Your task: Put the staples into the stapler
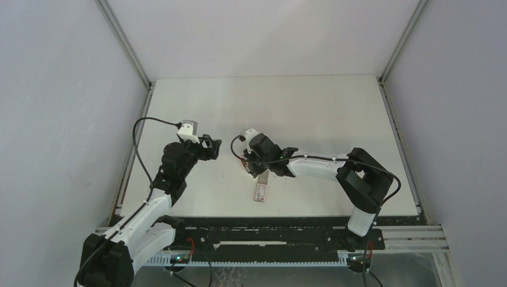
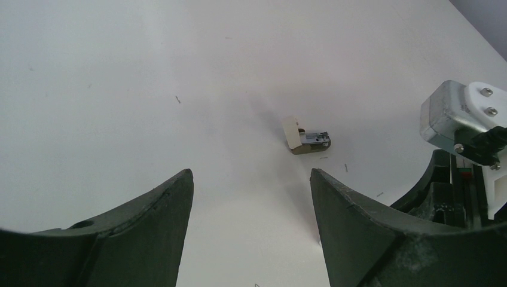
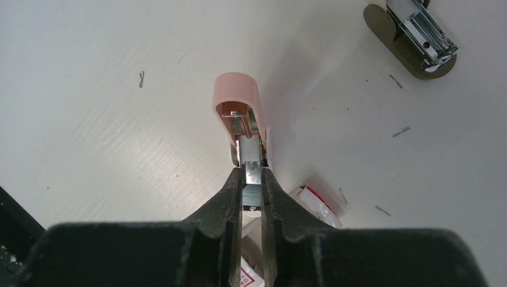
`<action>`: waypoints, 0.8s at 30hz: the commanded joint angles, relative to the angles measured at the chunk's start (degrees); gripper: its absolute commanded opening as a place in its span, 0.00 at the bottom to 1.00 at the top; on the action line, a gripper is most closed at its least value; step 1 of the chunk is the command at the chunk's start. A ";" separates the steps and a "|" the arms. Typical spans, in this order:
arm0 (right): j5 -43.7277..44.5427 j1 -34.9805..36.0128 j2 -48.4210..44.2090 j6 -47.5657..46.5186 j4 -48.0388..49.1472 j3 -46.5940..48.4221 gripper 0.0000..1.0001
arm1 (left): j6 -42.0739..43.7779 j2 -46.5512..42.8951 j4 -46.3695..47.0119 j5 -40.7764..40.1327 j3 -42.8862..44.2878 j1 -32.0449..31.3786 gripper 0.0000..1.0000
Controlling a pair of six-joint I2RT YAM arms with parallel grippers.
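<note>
The stapler [image 2: 307,139] [image 3: 412,36] is a tiny dark grey piece with a shiny metal channel, lying open on the white table. My left gripper [image 2: 251,173] [image 1: 210,146] hovers short of it, open and empty. My right gripper [image 3: 252,176] [image 1: 252,167] is shut on the metal part of a second small stapler with a pink cap [image 3: 238,98]. Under and beside its fingers lie the staples [image 3: 317,202] [image 1: 261,191], a flat white box with red print.
Loose single staples [image 3: 401,131] [image 2: 345,168] are scattered on the table [image 1: 311,113] around both staplers. The right wrist's camera housing [image 2: 460,116] juts in close to the right of my left gripper. Grey walls enclose the table on three sides.
</note>
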 commanded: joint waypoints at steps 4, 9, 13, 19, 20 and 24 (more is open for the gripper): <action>2.19 0.88 1.62 0.24 2.26 2.39 0.08 | -0.83 -1.30 1.42 -0.95 -1.82 0.27 0.76; 1.87 1.17 2.38 0.19 2.31 2.63 0.08 | -0.80 -1.24 1.42 -0.99 -1.85 0.29 0.76; 1.65 1.19 2.52 0.19 2.27 2.67 0.08 | -0.84 -1.20 1.42 -0.94 -1.80 0.34 0.76; 1.22 1.24 2.48 0.10 2.42 2.68 0.08 | -0.84 -1.11 1.42 -0.94 -1.81 0.27 0.76; 1.05 1.23 2.52 0.10 2.52 2.68 0.08 | -0.85 -1.11 1.42 -0.98 -1.80 0.30 0.76; 0.90 1.28 2.81 0.10 2.03 3.11 0.08 | -0.85 -1.03 1.42 -0.97 -1.80 0.33 0.76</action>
